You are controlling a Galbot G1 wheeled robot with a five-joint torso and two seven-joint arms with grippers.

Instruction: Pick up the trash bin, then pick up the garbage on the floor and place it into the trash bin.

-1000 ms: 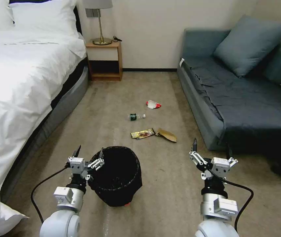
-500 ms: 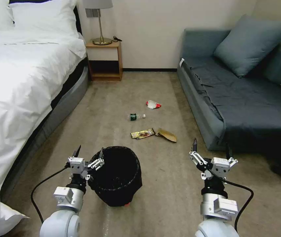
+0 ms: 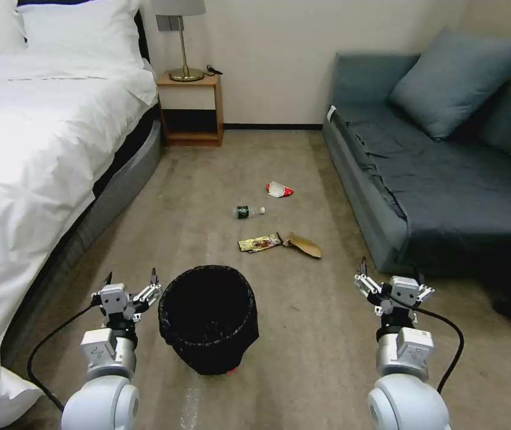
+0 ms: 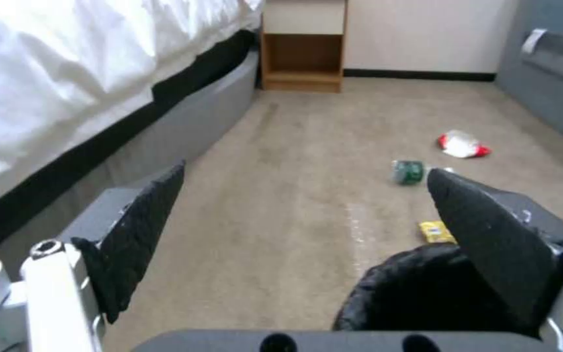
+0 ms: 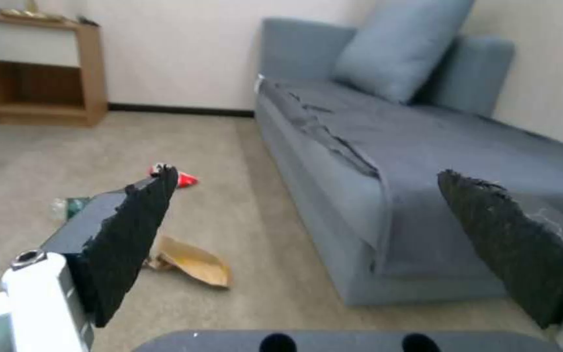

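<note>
On carpet, trash bin (image 3: 208, 316) (black-lined), upright

We see two silver-grey arms, rounded glossy joint housings, boxy wrist modules. Left gripper (image 3: 131, 279) and right gripper (image 3: 389, 270): white linkage bars, black wedge fingers (image 4: 140, 230) faced with rough textured pads, a hex screw at the knuckle. A black cable loops off each wrist. Dark grey palm plate has two holes.
</note>
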